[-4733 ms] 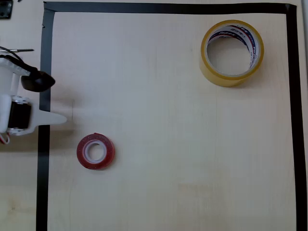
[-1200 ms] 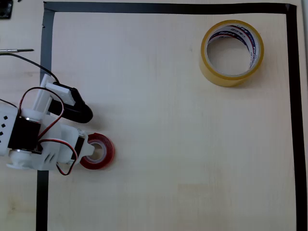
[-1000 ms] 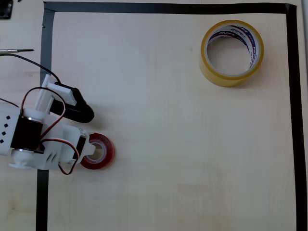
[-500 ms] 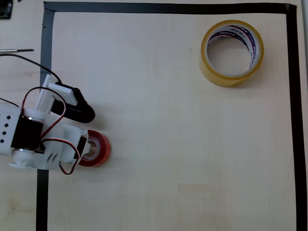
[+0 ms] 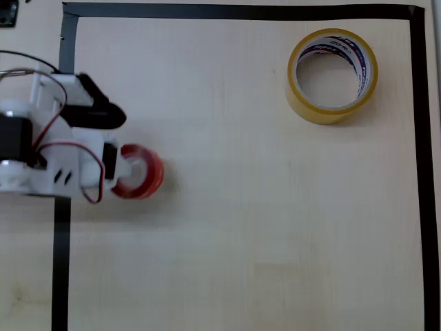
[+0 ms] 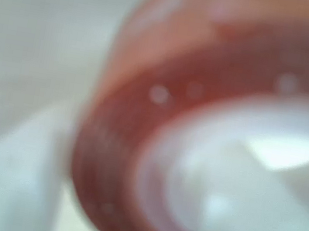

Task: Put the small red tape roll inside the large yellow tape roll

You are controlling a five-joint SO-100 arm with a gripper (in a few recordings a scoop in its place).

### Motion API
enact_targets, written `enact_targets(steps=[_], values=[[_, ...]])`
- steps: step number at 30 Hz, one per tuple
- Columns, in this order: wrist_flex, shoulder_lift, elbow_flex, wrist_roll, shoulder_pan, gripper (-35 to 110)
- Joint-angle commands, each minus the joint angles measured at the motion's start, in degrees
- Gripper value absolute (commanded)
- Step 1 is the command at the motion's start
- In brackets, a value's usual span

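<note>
Red tape roll [image 5: 141,181] sits at the left of the table in the overhead view, tilted, with the gripper [image 5: 122,167] clamped on it: one white finger [image 5: 126,165] runs through the core. The wrist view is blurred, the roll [image 6: 141,125] close against the lens. Yellow tape roll [image 5: 332,76] lies flat far right, well apart. Risk: a one-wall pinch on glossy tape could let it swivel or slip in transit, then catch the yellow rim instead of dropping in.

The wrist view is badly blurred: the small red tape roll [image 6: 137,148] is a soft smear. In the overhead view, the gripper [image 5: 124,169] covers the roll's left part, and the picture's left edge crops the arm.
</note>
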Motion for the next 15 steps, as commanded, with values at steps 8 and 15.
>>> enact_targets(steps=[8,15], values=[[-0.18,-6.94,-19.16,0.70,-12.57,0],[-2.11,-17.31,-32.96,0.70,-14.94,0]])
